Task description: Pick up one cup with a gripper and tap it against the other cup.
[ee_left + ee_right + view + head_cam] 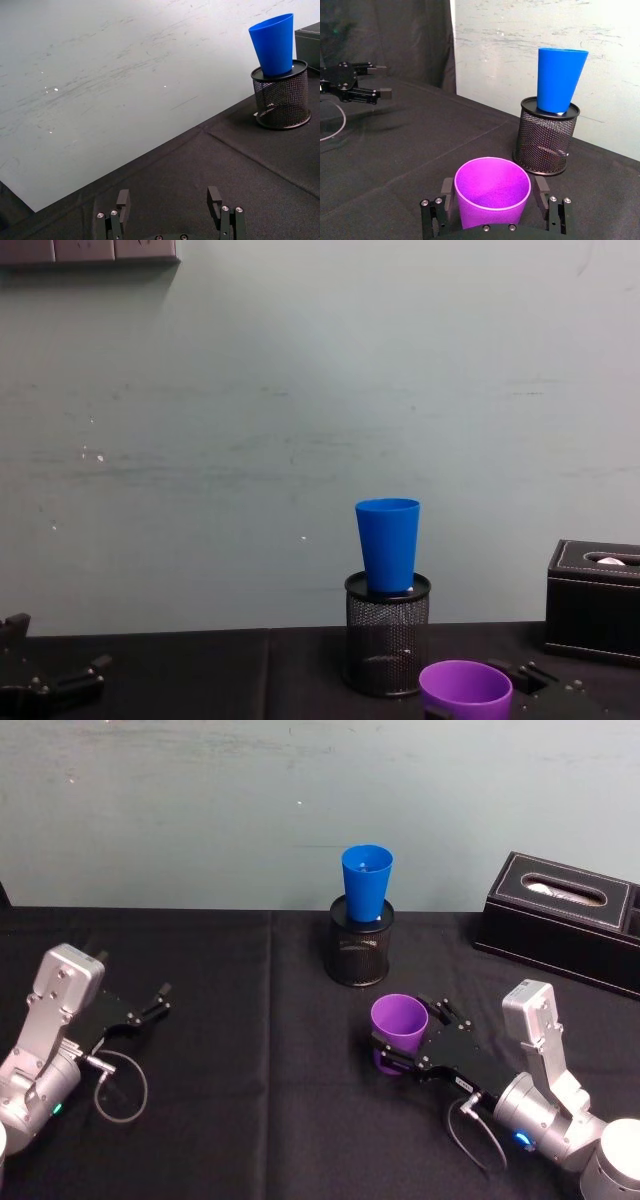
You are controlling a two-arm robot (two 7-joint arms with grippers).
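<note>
Purple cup (400, 1020) was low at the bench (250, 1100), between the open jaws of the right pincer (408, 1032), near the mesh pen holder (360, 955) carrying the blue cup (366, 880). The grasp was still to be made; the lift and the tap itself remained. The left pincer (155, 1003) lay spread, idle, well apart.
</note>
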